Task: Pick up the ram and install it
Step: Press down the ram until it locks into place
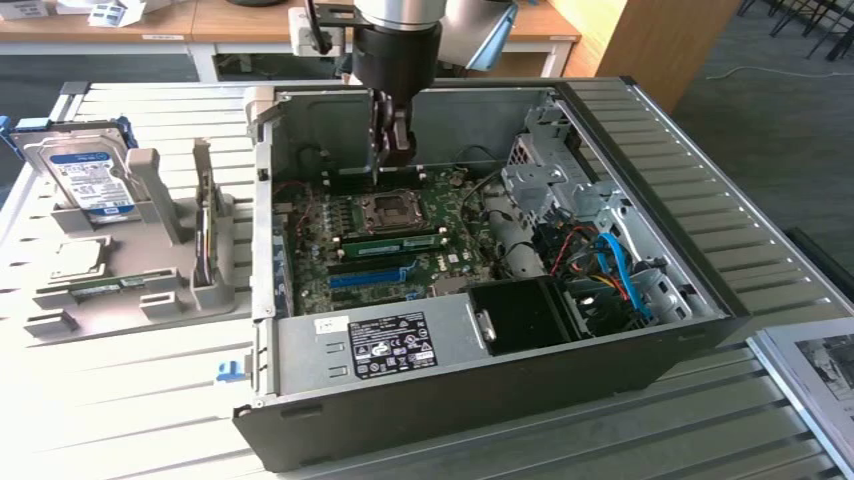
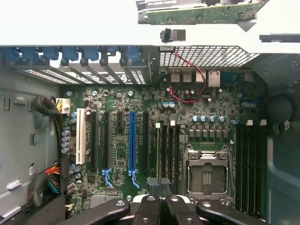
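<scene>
The black cylindrical robot arm (image 1: 395,45) hangs vertically over the open computer case (image 1: 667,300), its end effector (image 1: 396,150) closed.

Closed gripper (image 1: 396,152) hangs inside open computer case (image 1: 667,300) above motherboard (image 1: 387,240).

Silver arm segment, black cylindrical wrist, black tool (image 1: 395,150) w/ linkage fingers (silver screws at pivots).

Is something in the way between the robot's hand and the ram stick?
Yes. The hand is down inside the computer case, and the ram stands in the grey holder outside it. The case's wall stands between them.
</scene>
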Controlling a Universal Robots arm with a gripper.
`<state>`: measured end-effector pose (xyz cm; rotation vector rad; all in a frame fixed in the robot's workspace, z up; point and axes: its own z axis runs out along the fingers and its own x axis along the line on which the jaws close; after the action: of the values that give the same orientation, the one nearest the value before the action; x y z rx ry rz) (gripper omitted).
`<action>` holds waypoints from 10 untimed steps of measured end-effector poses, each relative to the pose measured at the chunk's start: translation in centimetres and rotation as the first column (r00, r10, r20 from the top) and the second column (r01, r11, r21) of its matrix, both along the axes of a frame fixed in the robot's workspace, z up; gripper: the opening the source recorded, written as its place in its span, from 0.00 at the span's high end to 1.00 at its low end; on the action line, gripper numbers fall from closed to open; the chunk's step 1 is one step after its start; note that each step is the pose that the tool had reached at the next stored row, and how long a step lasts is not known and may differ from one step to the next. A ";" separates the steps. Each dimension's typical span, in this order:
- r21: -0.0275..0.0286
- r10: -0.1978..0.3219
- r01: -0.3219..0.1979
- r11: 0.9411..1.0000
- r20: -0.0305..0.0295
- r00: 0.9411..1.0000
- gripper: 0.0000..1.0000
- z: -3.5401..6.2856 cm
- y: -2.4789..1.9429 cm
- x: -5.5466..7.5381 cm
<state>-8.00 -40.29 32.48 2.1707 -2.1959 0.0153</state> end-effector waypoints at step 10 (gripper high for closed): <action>0.000 0.000 0.000 1.000 0.000 1.000 0.90 1.06 0.00 0.0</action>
<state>-8.00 -40.29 33.54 2.1708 -2.1959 0.0152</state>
